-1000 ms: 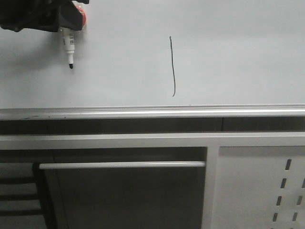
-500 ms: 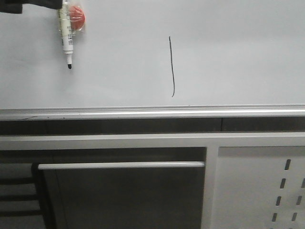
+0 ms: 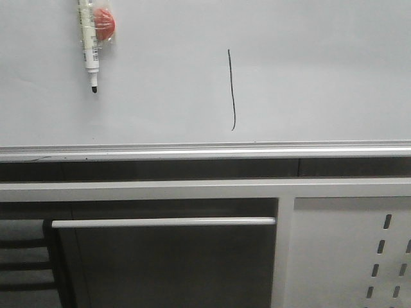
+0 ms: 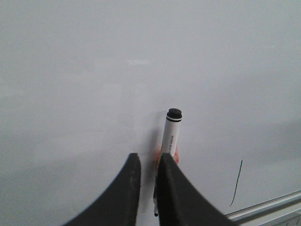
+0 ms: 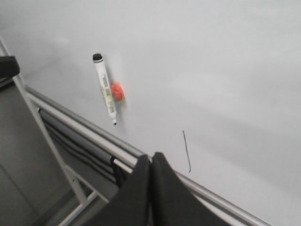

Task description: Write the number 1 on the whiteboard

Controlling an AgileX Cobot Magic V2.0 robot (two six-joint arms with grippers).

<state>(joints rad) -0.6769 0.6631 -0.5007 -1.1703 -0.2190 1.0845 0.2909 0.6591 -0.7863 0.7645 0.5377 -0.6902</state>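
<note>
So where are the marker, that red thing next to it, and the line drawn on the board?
marker (image 3: 88, 42), front view, middle of its white barrel.
red thing (image 3: 104, 24), front view, its centre.
number 1 (image 3: 232, 90), front view, midway along the stroke.

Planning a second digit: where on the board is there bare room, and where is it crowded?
The whiteboard is bare right of the number 1, out to the frame edge and down to the silver rail. A narrower bare patch lies between the stroke and the marker. The upper left is crowded: marker and red magnet.

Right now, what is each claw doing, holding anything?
Left claw: slightly open, empty, marker beyond it.
Right claw: closed, empty.
</note>
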